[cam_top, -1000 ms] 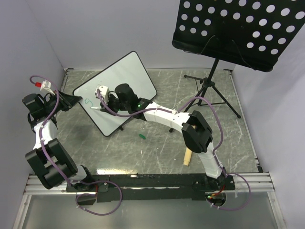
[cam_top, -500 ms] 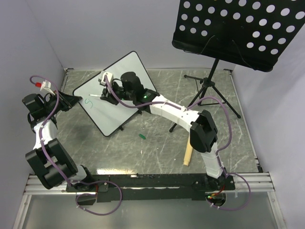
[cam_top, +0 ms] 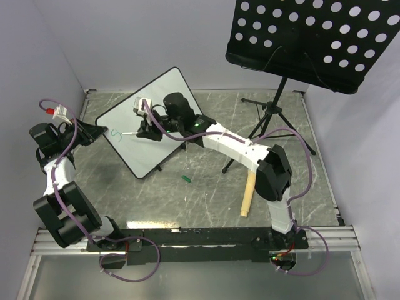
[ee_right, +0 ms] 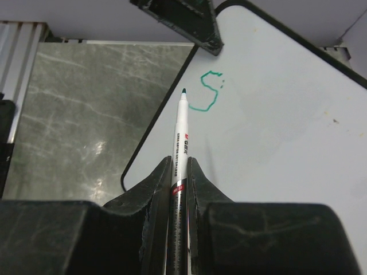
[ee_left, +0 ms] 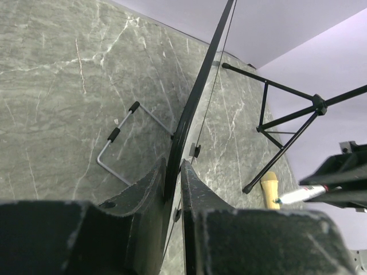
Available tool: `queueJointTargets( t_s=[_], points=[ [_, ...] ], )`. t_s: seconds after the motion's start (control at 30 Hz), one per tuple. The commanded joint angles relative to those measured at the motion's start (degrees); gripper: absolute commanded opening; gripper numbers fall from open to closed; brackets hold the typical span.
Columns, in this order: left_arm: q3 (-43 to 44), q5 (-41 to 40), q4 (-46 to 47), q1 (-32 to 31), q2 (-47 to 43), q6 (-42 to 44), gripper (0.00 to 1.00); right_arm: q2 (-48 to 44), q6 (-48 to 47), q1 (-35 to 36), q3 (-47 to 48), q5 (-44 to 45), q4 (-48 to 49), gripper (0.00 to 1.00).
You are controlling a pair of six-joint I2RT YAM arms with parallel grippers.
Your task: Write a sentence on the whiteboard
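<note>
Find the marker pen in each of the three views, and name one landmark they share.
Top external: marker left of centre, over the whiteboard's left part.
Left wrist: marker at the lower right edge, tip pointing left.
Right wrist: marker at centre, tip up, near the green S.
Shared landmark: the whiteboard, seen edge-on by the left wrist.

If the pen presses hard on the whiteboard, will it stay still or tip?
Under the pen the whiteboard likely holds: the left fingers clamp its edge. Let go, it might tip, leaning only on a thin wire stand. Its straight edge suggests stiffness.
</note>
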Motion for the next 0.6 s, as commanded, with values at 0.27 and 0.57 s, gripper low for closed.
queueJointTargets(
  t_s=[0.27, 0.57],
  points=[
    [1.2, 0.2, -1.2, -0.6, 0.5, 0.7, 0.20, -7.3, -3.6, 1.1, -2.1, -3.3, -4.8, 0.00],
    [1.2, 0.5, -1.4, -0.6, 0.0, 0.8, 0.20, -6.1, -5.1, 2.3, -0.8, 0.6, -4.8, 0.00]
  ],
)
